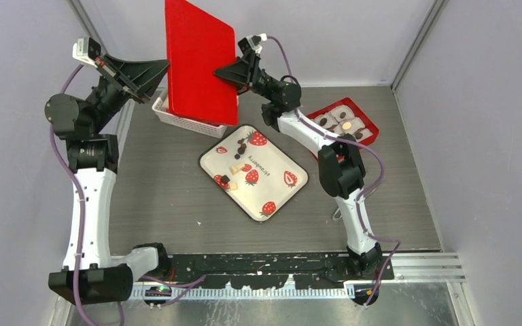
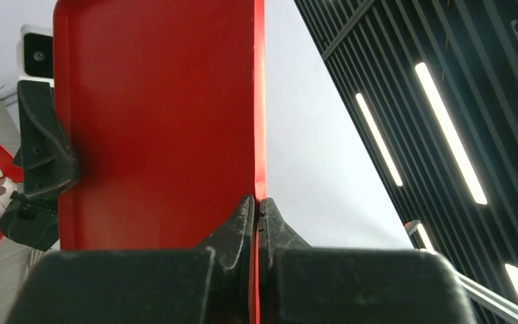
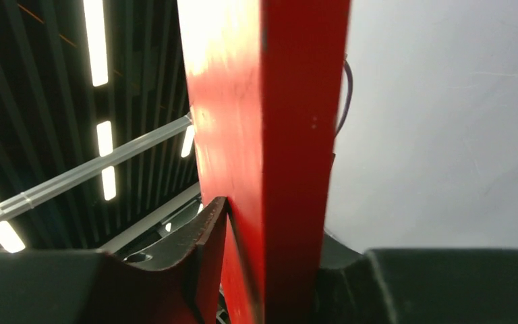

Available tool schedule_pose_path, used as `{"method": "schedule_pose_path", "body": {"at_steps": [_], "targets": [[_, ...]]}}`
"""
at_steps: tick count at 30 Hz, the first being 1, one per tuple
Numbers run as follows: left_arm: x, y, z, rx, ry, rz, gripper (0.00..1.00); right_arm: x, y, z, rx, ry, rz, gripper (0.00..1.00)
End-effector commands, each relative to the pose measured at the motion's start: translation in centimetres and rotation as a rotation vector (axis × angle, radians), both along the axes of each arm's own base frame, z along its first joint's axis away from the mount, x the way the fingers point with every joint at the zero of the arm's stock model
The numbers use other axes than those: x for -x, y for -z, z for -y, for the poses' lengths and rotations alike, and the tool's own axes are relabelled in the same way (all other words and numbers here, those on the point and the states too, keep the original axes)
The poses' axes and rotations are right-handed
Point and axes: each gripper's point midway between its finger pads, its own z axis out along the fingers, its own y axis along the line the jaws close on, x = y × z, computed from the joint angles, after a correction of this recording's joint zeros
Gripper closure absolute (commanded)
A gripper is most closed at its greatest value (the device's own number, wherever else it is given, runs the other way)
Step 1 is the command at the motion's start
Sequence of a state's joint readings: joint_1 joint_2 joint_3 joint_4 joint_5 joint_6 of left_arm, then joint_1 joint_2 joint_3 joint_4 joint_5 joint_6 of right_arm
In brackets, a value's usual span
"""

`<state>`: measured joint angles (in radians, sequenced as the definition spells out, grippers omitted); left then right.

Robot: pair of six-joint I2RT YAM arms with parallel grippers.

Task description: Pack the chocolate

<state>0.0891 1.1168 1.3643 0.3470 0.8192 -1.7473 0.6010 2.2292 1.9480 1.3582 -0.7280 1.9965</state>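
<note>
Counting from overhead: one red lid [image 1: 200, 61], one white basket [image 1: 183, 121], one printed tray [image 1: 275, 163], one red box [image 1: 370, 125], two pincers.

My left pincer [image 2: 257, 202] is pressed together on the lid's thin left edge, pinching it. My right pincer [image 1: 217, 70] straddles the opposite edge. One of its fingers [image 3: 209, 223] lies against the red face and the other is hidden behind the rim, so I cannot tell whether it clamps.

The lid stands upright between them with its lower edge over the basket; I cannot say whether they touch.

The chocolate [image 1: 242, 145] shows as about four dark lumps on the tray, nearer the bases than both pincers and under the right one. At least three more lumps sit in white cups [image 1: 323, 122] in the box, right of the right pincer.

Bare table [image 1: 156, 190] lies below the left pincer and along the bases.

Script on the tray seems to read "strawberry", though it is too small for me to be sure.
</note>
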Motion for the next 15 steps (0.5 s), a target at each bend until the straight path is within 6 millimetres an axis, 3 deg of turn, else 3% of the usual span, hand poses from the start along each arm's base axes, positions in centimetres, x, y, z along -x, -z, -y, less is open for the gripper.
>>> {"method": "schedule_pose_path", "body": {"at_steps": [1,4,7,12,15], "targets": [[-0.4,1.0,-0.4,-0.014,-0.024,-0.019,1.00,5.4,-6.1,3.1,-0.124,-0.020,0.144,0.69],[-0.8,1.3,-0.7,-0.011,-0.040,-0.033,0.94,5.0,-5.9,3.4,-0.120,-0.014,0.116,0.88],[-1.1,1.9,-1.0,-0.016,-0.055,-0.049,0.77,5.1,-6.0,4.0,-0.112,0.004,0.116,0.99],[-1.9,3.0,-1.6,-0.032,-0.098,-0.089,0.34,5.0,-6.8,6.3,-0.120,0.083,0.127,0.99],[-2.4,4.0,-2.0,-0.039,-0.118,-0.120,0.24,3.4,-6.9,8.8,-0.135,0.176,0.086,0.99]]}}
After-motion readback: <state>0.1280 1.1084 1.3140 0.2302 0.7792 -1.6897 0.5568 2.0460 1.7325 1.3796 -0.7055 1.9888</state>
